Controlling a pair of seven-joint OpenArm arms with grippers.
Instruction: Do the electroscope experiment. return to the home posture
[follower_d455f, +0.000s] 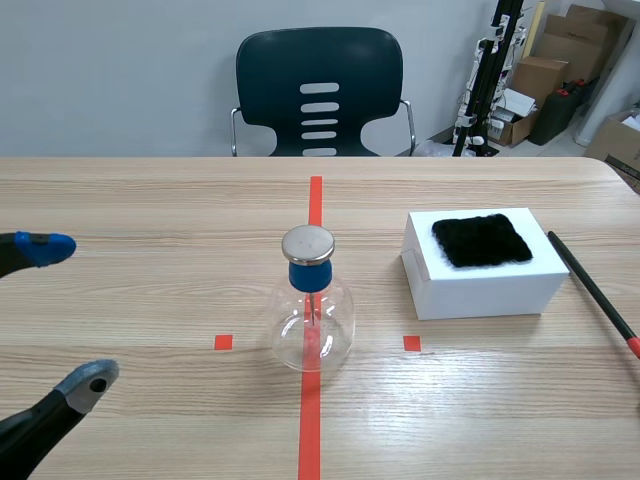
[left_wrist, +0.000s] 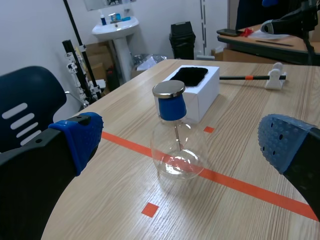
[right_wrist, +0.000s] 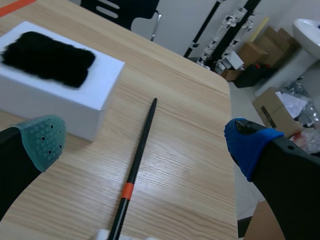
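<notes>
Light is bright and even, from overhead; no hard shadows anywhere. Tabletop (follower_d455f: 150, 200) evenly lit, with a dull sheen. Flask (follower_d455f: 312, 322) glass carries small white glints; its metal cap (follower_d455f: 308, 243) shines pale on top. Box (follower_d455f: 480, 285) throws a soft, narrow shadow along its near side. Black cloth (follower_d455f: 481, 240) swallows the light. Pads (left_wrist: 82, 137) of my left pincer (follower_d455f: 70, 313) lit clean.

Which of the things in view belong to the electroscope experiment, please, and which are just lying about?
For the job: glass electroscope flask, black rod, black fur cloth, white box under it.
Lying about: dark chair, cardboard boxes, washbasin, black bin.
</notes>
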